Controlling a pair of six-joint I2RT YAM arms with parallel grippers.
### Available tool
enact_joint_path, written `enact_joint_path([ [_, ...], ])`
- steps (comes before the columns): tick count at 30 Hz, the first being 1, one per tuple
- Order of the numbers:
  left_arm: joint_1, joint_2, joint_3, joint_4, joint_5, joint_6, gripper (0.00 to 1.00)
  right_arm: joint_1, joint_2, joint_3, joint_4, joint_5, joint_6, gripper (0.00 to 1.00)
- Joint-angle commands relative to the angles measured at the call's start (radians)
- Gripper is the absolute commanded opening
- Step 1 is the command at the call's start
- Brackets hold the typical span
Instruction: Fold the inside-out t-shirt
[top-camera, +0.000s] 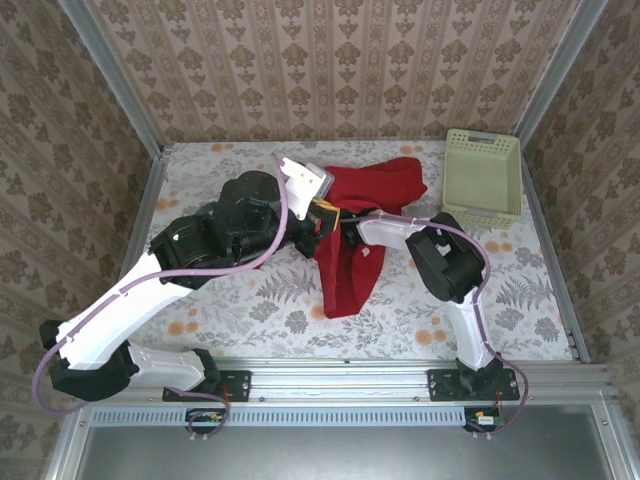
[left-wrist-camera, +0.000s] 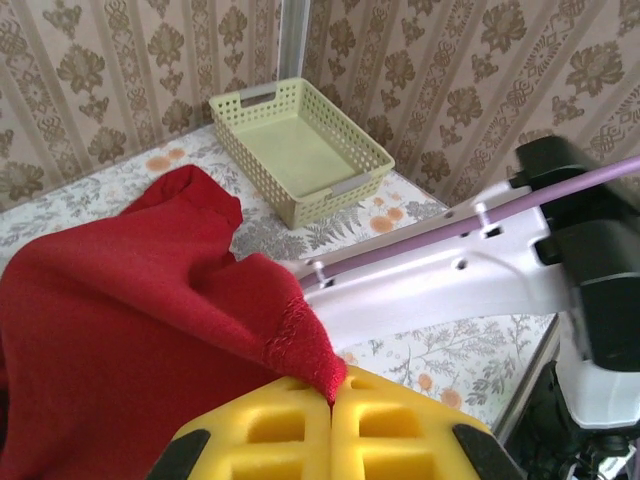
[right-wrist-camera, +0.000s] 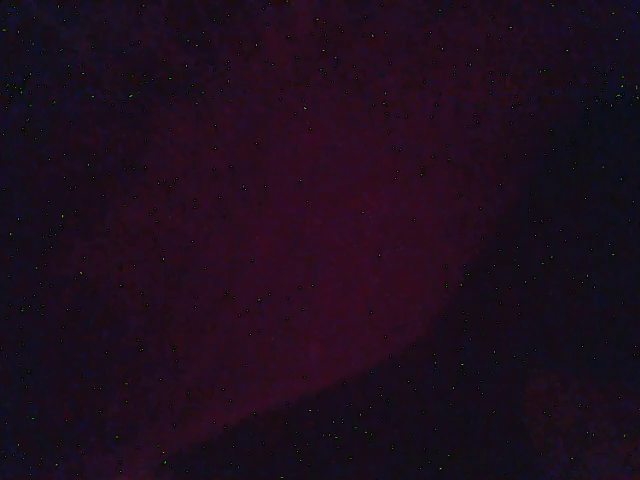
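— Walled by brown damask wallpaper (top-camera: 330, 70), a floral-print table (top-camera: 250, 300) seen from above. Where is the shirt?

— The plain bright red cloth t-shirt (top-camera: 350, 275) lies bunched at the middle of the table. Its wider part is toward the far side and a narrower tail runs toward the near edge. A pale yellow-green perforated plastic basket (top-camera: 483, 175) sits in the far right corner, apart from it.

— And the arms?

— Both reach into the middle. The left gripper (top-camera: 326, 213), yellow at its tip, is at the shirt's left edge. The white right arm (top-camera: 400, 228) comes in from the right and its end meets the cloth. Whether the right gripper stands wide or narrow I cannot tell.

— The left wrist camera?

— The yellow fingers (left-wrist-camera: 265, 430) are pressed together with a corner of the red cloth pinched between them. The shirt rises in folds to the left. The basket stands beyond it by the wall, and the right arm crosses on the right.

— The right wrist camera?

— A dim, dark red blur, too dark to tell how those fingers stand.
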Motion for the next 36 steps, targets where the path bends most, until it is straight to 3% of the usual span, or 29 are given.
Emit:
enact_joint_path([
  [1, -0.008, 0.025, 0.044, 0.016, -0.036, 0.032, 0.0, -0.008, 0.094, 0.142, -0.267, 0.046, 0.064, 1.0],
  [8, 0.007, 0.039, 0.063, 0.011, -0.093, 0.027, 0.0, -0.014, 0.343, 0.6, -0.73, 0.03, 0.125, 1.0],
  [13, 0.044, 0.036, 0.062, 0.018, -0.092, 0.003, 0.0, -0.015, 0.481, 0.846, -0.911, -0.009, 0.127, 0.97],
  [16, 0.09, 0.031, 0.053, 0.018, -0.091, -0.021, 0.0, -0.017, 0.511, 0.904, -0.938, -0.032, 0.105, 0.89],
  [18, 0.126, 0.032, 0.053, 0.007, -0.091, -0.034, 0.0, -0.016, 0.507, 0.893, -0.934, -0.045, 0.09, 0.77],
  [22, 0.227, 0.04, 0.047, -0.011, -0.105, -0.046, 0.0, 0.002, 0.348, 0.61, -0.702, -0.118, 0.022, 0.45],
  [26, 0.373, 0.079, 0.044, -0.037, -0.097, -0.069, 0.0, 0.042, 0.128, 0.246, -0.381, -0.173, -0.038, 0.22],
  [29, 0.478, 0.128, 0.033, -0.032, -0.062, -0.079, 0.0, 0.066, 0.019, 0.083, -0.257, -0.199, -0.067, 0.04],
  [36, 0.693, 0.309, 0.029, -0.039, -0.039, -0.122, 0.0, 0.156, -0.253, -0.312, 0.053, -0.269, -0.139, 0.0],
])
